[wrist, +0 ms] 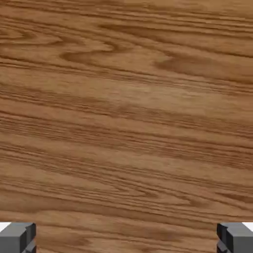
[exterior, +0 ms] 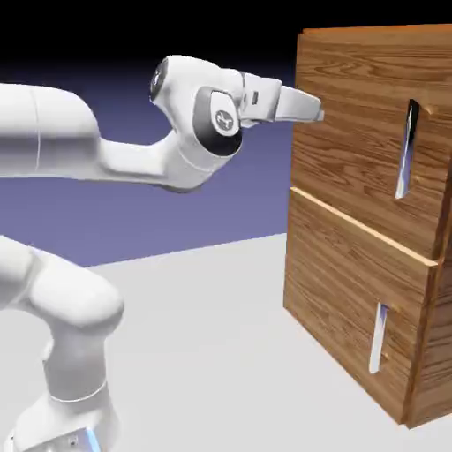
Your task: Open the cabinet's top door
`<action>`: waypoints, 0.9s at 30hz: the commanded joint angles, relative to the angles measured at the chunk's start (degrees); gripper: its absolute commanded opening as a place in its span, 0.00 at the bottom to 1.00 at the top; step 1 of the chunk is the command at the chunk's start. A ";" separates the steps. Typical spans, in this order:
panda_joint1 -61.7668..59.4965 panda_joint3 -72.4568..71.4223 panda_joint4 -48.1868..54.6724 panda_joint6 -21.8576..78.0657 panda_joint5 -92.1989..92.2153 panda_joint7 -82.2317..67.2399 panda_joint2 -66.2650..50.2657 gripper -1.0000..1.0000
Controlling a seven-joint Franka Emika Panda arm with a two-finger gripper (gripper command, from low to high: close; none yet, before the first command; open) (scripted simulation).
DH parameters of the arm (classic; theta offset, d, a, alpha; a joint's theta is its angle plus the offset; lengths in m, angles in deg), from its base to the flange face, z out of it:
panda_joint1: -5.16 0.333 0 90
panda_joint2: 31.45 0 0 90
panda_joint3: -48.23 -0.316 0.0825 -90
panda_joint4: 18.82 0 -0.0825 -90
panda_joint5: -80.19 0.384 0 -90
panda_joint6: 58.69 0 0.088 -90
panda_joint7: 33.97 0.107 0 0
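The cabinet [exterior: 371, 265] of brown wood grain stands at the exterior view's right. Its top door [exterior: 353, 150] is the upper panel, flush with the front, with a slim silver handle [exterior: 405, 150] in a dark notch near its right edge. My gripper [exterior: 316, 111] points at the top door's upper left part, far left of the handle, close to the wood. In the hand view wood grain [wrist: 126, 113] fills the picture. The two grey fingertips [wrist: 17, 237] sit wide apart at the bottom corners, open, with nothing between them.
The lower door [exterior: 344, 300] has its own silver handle [exterior: 379, 338]. The grey table [exterior: 212, 353] stretches before the cabinet. My white arm [exterior: 132, 159] reaches in from the exterior view's left.
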 commanded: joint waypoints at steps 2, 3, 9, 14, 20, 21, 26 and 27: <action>2.35 2.60 1.32 0.24 -4.99 2.76 1.41 0.50; 3.52 3.90 1.98 0.35 -7.48 4.14 2.11 0.50; 10.57 11.69 5.95 1.06 -22.43 12.40 6.33 0.50; 16.44 18.19 9.25 1.64 -34.89 19.29 9.85 0.50; 23.48 25.98 13.22 2.35 -49.84 27.56 14.06 0.50; 24.66 27.28 13.88 2.47 -52.33 28.94 14.77 0.50; 29.92 31.56 17.26 3.20 -59.58 32.66 16.58 0.50; 32.00 32.32 18.84 3.61 -60.06 32.64 16.47 0.50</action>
